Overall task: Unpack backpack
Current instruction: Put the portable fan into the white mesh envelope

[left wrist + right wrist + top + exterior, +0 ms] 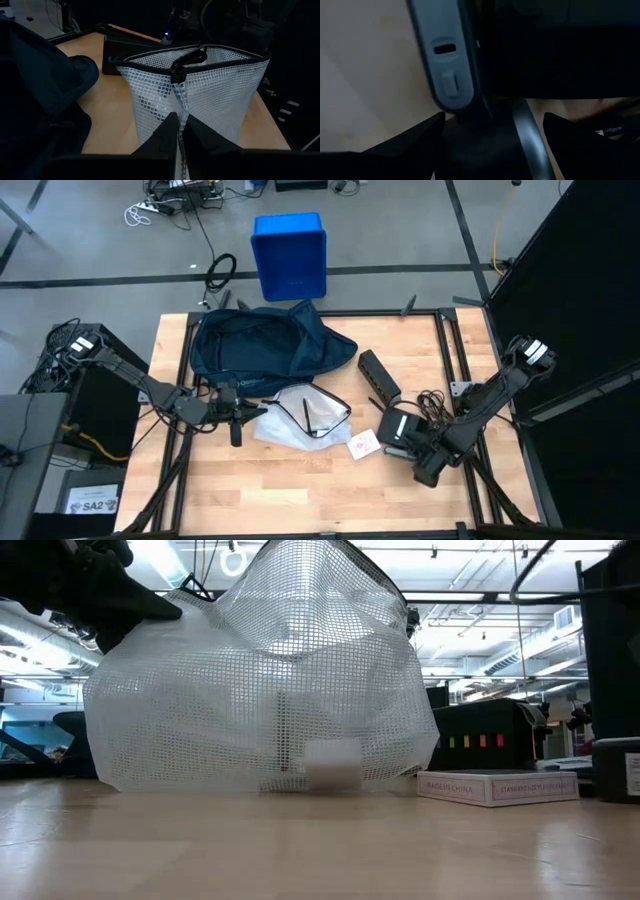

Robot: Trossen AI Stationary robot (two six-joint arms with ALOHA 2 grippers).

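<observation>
The dark navy backpack [258,345] lies slumped at the table's far left. Next to it a white mesh pouch [303,416] with black trim [200,52] rests on the wood by its lower edge [260,785]. My left gripper [236,418] is shut on the pouch's left end. My right gripper [400,435] points down at the table's right, open. Its fingers [427,132] stand on either side of a dark object with a grey plastic part [447,65]. My left gripper pinches the mesh wall at the pouch's left end [178,112], along a fold below the zipper's end. The fingers come about level from the table's left. The pouch stands puffed up, its bottom on the table. My right gripper: whether it touches the dark object, I cannot tell.
A long black box [378,374] lies right of the backpack. A small flat card box [363,444] sits by the pouch, and a coiled cable [432,402] lies at the right. A blue plastic bin [290,255] stands on the floor beyond the far edge. Bare wood lies along the near edge.
</observation>
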